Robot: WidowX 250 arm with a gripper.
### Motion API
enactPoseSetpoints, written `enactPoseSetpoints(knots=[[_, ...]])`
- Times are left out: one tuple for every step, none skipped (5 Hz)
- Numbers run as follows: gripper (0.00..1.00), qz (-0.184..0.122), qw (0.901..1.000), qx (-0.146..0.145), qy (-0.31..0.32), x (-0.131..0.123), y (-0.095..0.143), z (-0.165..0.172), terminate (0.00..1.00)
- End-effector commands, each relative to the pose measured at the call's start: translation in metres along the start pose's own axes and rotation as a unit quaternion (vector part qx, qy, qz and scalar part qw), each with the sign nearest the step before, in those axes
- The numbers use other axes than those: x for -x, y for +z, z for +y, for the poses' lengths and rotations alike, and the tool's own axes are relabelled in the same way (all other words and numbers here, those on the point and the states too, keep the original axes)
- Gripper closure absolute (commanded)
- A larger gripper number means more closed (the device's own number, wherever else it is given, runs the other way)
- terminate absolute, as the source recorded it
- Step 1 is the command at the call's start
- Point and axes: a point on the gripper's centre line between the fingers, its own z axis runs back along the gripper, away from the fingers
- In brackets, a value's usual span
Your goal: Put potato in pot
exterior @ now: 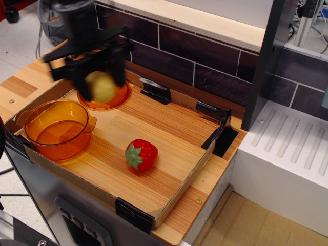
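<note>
Gripper (98,86): clenched on the potato (101,86), held in the air.
Potato: above and behind the pot (58,128), over the lid (115,97).
Pot: empty.
Left: carry over, release.

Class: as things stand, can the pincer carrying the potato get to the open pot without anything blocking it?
Probably yes. The pincer, holding the potato, hangs raised near the pot, whose mouth is open; the lid lies apart behind.

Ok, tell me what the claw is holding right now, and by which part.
The claw holds the potato, pinched across its sides between the two fingers, raised above the tray beside the pot. Motion blur hides the exact contact spots.
</note>
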Motion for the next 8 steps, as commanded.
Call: enactPoseSetpoints(knots=[[1.0,-0.014,0.9999,0.005,0.004,-0.025,0.012,0.032,0.0],[1.0,-0.017,0.9997,-0.01,0.014,-0.033,0.009,0.037,0.0],[1.0,-0.021,0.9987,-0.041,0.021,-0.038,0.001,0.041,0.0],[0.0,-0.035,0.997,-0.063,0.029,-0.037,-0.004,0.04,0.0],[0.0,-0.045,0.9966,-0.064,0.026,-0.034,-0.001,0.035,0.0],[0.0,-0.041,0.9967,-0.064,0.027,-0.03,0.006,0.026,0.0],[0.0,-0.037,0.9974,-0.059,0.021,-0.023,0.03,0.009,0.0],[0.0,-0.019,0.998,-0.057,0.019,-0.019,0.053,-0.01,0.0]])
